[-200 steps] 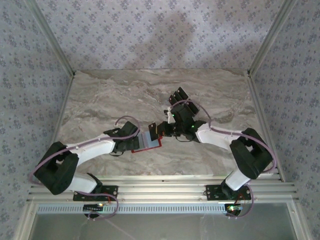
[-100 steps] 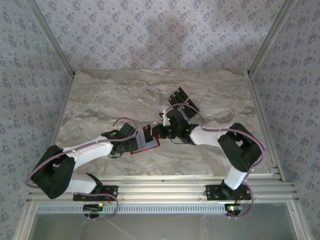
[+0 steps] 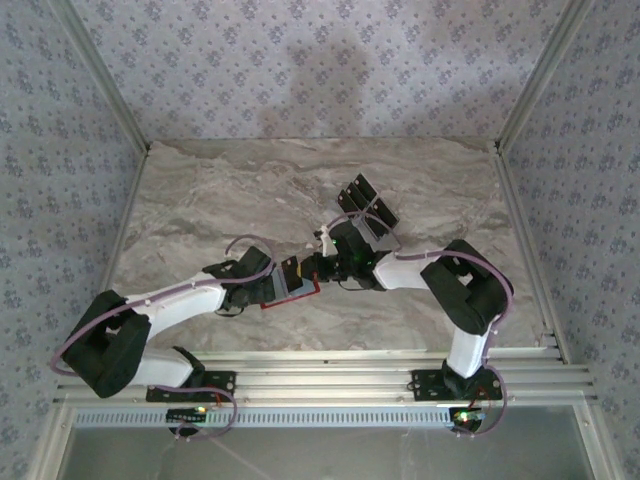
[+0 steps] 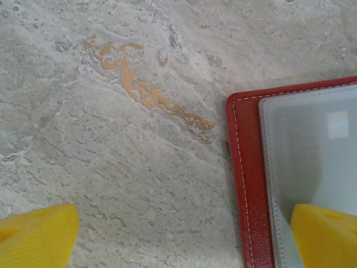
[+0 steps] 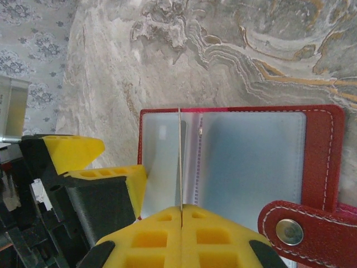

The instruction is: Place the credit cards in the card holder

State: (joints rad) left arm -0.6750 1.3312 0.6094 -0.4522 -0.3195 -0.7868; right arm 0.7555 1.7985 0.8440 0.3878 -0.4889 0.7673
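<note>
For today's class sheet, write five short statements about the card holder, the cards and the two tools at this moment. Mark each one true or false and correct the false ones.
1. The card holder lies open on the table. True.
2. The right tool holds nothing. False: it is shut on a thin card, seen edge-on above the open holder.
3. The left tool is closed. False: its fingers are wide apart, one over the holder's pale sleeve and the other over bare table.
4. More black cards lie on the table, apart from the holder. True.
5. The holder's snap strap is fastened. False: it lies undone beside the sleeves.
</note>
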